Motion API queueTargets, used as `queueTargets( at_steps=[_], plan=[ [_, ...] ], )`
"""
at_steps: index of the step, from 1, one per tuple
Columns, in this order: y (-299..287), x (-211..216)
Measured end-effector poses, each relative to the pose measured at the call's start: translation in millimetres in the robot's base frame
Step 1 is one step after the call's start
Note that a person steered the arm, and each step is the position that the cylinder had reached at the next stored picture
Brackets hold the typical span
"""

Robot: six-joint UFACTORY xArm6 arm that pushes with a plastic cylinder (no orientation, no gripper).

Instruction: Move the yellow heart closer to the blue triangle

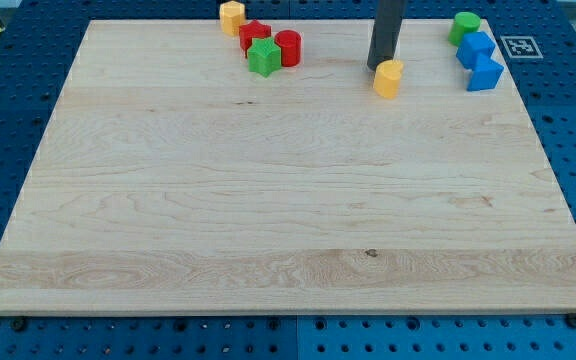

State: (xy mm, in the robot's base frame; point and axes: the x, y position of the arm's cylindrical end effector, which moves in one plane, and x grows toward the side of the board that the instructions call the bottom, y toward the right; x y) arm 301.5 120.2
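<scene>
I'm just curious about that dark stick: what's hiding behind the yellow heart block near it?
Behind the yellow heart stands my tip, at its upper-left edge. Whether they touch can't be made out. Beyond that is bare wooden board; the rod hides a strip of it.

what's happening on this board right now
A robot arm's rod is pushing blocks on a wooden board. My tip sits just at the view's left of the yellow heart, apparently touching it. The blue triangle lies to the view's right, beside a blue block and a green one. A gap remains between heart and triangle.
</scene>
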Motion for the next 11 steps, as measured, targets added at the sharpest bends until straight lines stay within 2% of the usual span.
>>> queueTargets(
  at_steps=[3,5,8,10,11],
  plan=[
    [-12,22],
    [-38,53],
    [25,49],
    [26,33],
    [52,34]
  ],
)
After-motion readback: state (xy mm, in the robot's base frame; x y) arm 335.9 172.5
